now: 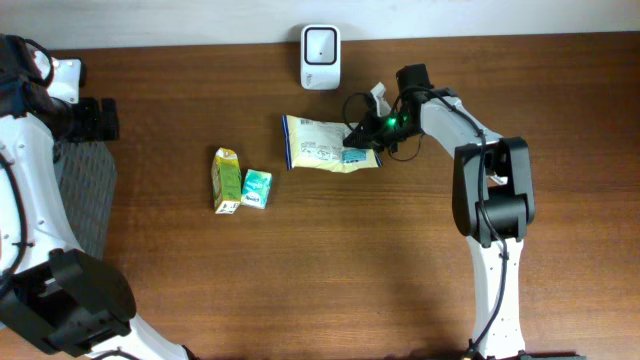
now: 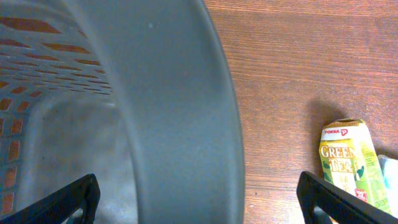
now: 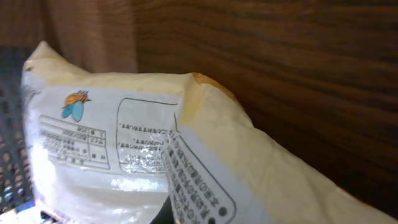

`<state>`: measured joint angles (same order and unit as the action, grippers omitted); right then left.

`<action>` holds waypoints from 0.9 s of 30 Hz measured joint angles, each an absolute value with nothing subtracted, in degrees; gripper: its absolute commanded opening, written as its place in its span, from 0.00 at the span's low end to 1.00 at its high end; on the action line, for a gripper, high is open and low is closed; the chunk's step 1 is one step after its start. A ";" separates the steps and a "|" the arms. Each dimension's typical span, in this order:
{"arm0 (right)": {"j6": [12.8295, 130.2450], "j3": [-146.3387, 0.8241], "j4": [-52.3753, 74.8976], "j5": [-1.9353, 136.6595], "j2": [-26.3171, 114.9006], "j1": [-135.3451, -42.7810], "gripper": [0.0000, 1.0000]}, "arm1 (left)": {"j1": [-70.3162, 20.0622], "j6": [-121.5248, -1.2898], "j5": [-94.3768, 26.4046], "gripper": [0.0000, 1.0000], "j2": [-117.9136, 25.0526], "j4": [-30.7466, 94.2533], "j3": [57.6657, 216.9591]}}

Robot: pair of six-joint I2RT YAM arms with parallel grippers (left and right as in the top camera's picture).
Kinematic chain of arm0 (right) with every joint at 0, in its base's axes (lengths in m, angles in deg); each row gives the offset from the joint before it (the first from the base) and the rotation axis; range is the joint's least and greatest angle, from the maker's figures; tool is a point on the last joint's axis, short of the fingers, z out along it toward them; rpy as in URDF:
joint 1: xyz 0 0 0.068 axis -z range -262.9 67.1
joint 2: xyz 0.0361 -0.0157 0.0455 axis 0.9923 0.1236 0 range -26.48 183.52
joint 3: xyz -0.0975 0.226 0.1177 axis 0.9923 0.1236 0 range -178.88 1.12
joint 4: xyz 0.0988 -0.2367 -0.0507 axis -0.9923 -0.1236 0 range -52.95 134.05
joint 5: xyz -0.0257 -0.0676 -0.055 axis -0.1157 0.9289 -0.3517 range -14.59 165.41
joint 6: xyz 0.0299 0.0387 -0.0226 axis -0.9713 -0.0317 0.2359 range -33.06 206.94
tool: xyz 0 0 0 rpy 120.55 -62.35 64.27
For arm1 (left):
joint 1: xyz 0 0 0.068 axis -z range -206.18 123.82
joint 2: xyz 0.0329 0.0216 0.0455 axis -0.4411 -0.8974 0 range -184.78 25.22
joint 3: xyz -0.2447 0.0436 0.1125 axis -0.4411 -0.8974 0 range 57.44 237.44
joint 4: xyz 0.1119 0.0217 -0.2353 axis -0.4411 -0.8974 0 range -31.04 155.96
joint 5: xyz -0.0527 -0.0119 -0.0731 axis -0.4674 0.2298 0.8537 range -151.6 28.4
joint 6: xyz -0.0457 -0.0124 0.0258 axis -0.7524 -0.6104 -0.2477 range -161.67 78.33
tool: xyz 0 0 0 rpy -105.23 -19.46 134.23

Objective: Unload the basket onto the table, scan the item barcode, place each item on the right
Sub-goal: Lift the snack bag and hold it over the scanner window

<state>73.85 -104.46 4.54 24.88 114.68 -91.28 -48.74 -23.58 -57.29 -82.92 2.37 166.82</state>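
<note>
The right gripper [image 1: 362, 138] is clamped on the edge of the bag [image 1: 320, 145], the contact lost in shadow. The left gripper [image 1: 103, 118] gapes above a cut-off basket [image 2: 174, 93].

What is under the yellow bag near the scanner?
Only the wooden table shows around the bag, which seems to rest on it. Whether anything lies beneath cannot be seen: the bag itself covers it.

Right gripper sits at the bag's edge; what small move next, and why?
Probably lift the bag slightly and carry it toward the scanner: the right gripper looks shut on the bag's edge, and the bag lies flat on the table, scanner just beyond.
</note>
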 measured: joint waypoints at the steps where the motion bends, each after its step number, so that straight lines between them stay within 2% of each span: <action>1: 74.93 -104.42 4.47 23.44 114.84 -91.08 0.04 | -48.74 -23.58 -57.29 0.99 -82.92 2.37 166.82; 5: 82.90 -103.26 -0.03 17.06 114.05 -90.43 0.04 | -48.74 -23.58 -57.29 0.99 -82.92 2.37 166.82; 9: 92.80 -102.52 -5.95 9.21 105.00 -90.14 0.04 | -48.74 -23.58 -57.29 0.99 -82.92 2.37 166.82; 13: 96.17 -102.54 -6.50 3.14 93.52 -88.66 0.04 | -48.74 -23.58 -57.29 0.99 -82.92 2.37 166.82; 18: 96.61 -102.54 -6.61 -1.19 91.43 -85.03 0.04 | -48.74 -23.58 -57.29 0.99 -82.92 2.37 166.82; 23: 96.37 -102.54 -8.03 0.38 91.43 -82.63 0.04 | -48.74 -23.58 -57.29 0.99 -82.92 2.37 166.82; 27: 89.35 -103.89 -8.66 19.24 91.43 -86.74 0.04 | -48.74 -23.58 -57.29 0.99 -82.92 2.37 166.82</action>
